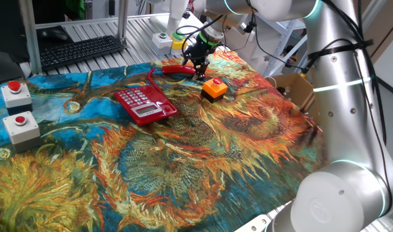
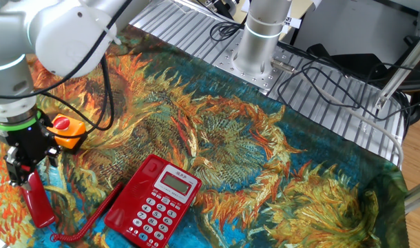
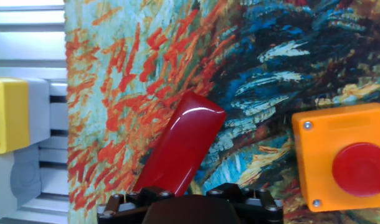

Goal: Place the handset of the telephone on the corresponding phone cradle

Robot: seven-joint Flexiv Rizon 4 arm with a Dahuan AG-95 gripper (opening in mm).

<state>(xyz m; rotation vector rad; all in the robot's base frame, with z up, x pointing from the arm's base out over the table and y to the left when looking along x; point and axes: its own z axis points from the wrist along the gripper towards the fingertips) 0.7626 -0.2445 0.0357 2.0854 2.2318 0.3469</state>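
The gripper (image 2: 24, 171) stands spread wide over one end of the handset (image 2: 39, 200), which lies on the tabletop (image 2: 279, 172) beside the telephone (image 2: 153, 201). It seems not yet clamped. It should straddle the bar squarely before closing, clear of the orange box (image 2: 65, 131).

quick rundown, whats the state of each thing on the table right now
handset: off the cradle, lying flat on the cloth, between the tool's fingers
telephone: cradle empty, cord running to the handset
tool: jaws wide, straddling the handset, pointing down
orange button box: upright beside the handset, not touching it
two grey button boxes: upright, untouched
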